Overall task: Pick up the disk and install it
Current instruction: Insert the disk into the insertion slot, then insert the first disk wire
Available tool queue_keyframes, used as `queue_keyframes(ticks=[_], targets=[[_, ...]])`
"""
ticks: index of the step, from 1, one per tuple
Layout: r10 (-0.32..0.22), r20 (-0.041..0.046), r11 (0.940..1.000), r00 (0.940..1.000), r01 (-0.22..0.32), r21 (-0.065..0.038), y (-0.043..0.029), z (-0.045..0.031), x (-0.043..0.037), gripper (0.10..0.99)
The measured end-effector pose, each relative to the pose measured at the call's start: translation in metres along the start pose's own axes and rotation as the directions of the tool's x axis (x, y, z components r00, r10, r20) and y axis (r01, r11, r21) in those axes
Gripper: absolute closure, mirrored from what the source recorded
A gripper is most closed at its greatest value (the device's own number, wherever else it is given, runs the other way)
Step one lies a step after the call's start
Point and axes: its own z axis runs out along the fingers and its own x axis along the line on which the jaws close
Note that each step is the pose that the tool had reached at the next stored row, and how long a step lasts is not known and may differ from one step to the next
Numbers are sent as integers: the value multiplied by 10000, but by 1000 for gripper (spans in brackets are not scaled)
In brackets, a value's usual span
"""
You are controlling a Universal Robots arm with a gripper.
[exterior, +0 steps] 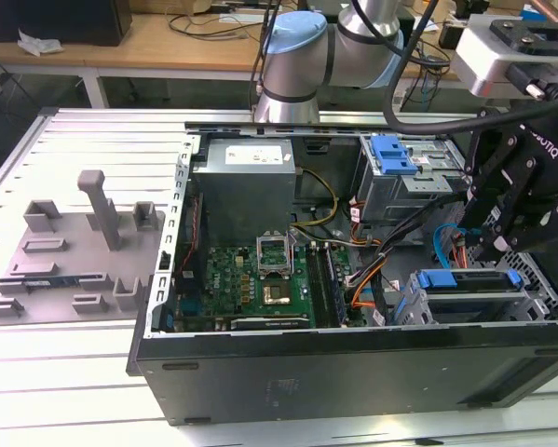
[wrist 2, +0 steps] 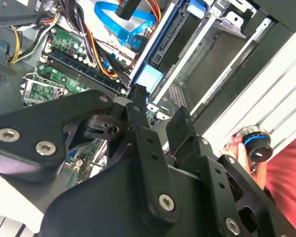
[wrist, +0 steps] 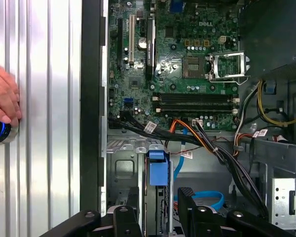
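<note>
Case (exterior: pixel 353 372): laid on its side on the grooved surface (exterior: pixel 92 140), open face up, probably so that the interior can be reached from above.
Disk (exterior: pixel 467 279): standing on edge in the bay (exterior: pixel 465 312) at the case corner on the exterior view's right, blue carrier rim uppermost. Seen edge-on in both wrist views, beside the board (wrist: pixel 187 64). Depth of seating: cannot be told.
Pincer (exterior: pixel 491 244): open, empty, hung from the arm (exterior: pixel 302 56) just above the disk.
Fingers (wrist: pixel 190 202): apart, one on each side of the disk's thin edge, with no contact apparent. Spacing judged to suit a hold on the two flat faces rather than on the carrier rim.
Alignment: finger gap in line with the blue carrier end in the second wrist view, matching the bay's slot direction.
Hand (wrist: pixel 2 101): a person's, resting on a blue-ringed knob (wrist 2: pixel 256 143) on the surface outside the case wall, well apart from the pincer.
Latch (exterior: pixel 390 154): small, blue, on the far cage; apart from the work.
</note>
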Motion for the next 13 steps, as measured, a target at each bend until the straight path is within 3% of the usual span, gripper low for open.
queue_keyframes(ticks=[13], targets=[[1, -29, 10000, 10000, -1, -1, 0, 3, -4, 643]])
